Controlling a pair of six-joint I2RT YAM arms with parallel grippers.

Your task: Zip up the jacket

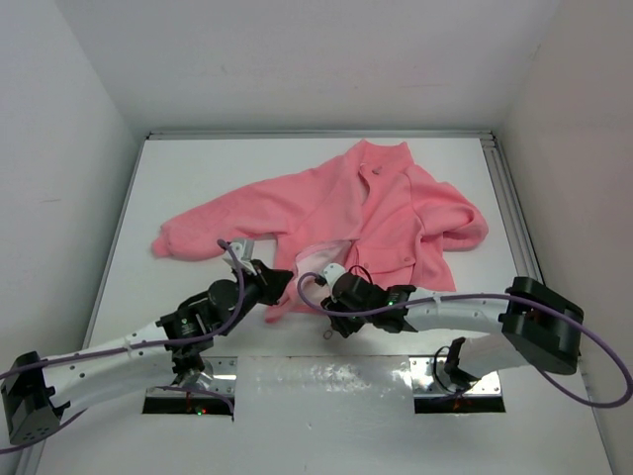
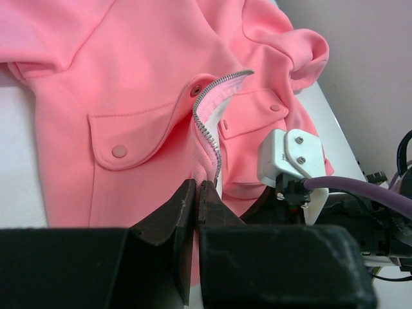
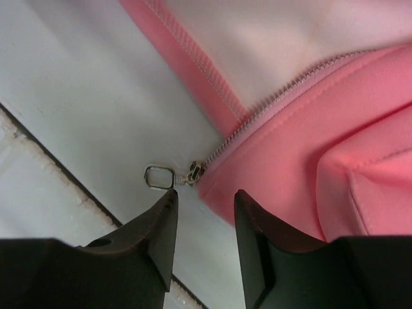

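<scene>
The salmon-pink fleece jacket [image 1: 366,203] lies spread on the white table, its front partly open at the bottom. My left gripper [image 1: 281,281] is shut on the jacket's bottom hem beside the open zipper edge [image 2: 206,125]; its jaws [image 2: 198,188] pinch the pink fabric [image 2: 129,96]. My right gripper [image 1: 332,281] is open and hovers low over the zipper's bottom end. In the right wrist view the metal slider [image 3: 195,172] and its ring pull [image 3: 159,177] lie on the table just beyond my right gripper [image 3: 206,196]. The left fingertip [image 3: 168,201] is next to the ring; nothing is between the jaws.
The two grippers are close together at the jacket's near hem; the right wrist's white camera housing [image 2: 288,154] shows in the left wrist view. A metal strip [image 1: 326,381] runs along the near table edge. White walls enclose the table on three sides.
</scene>
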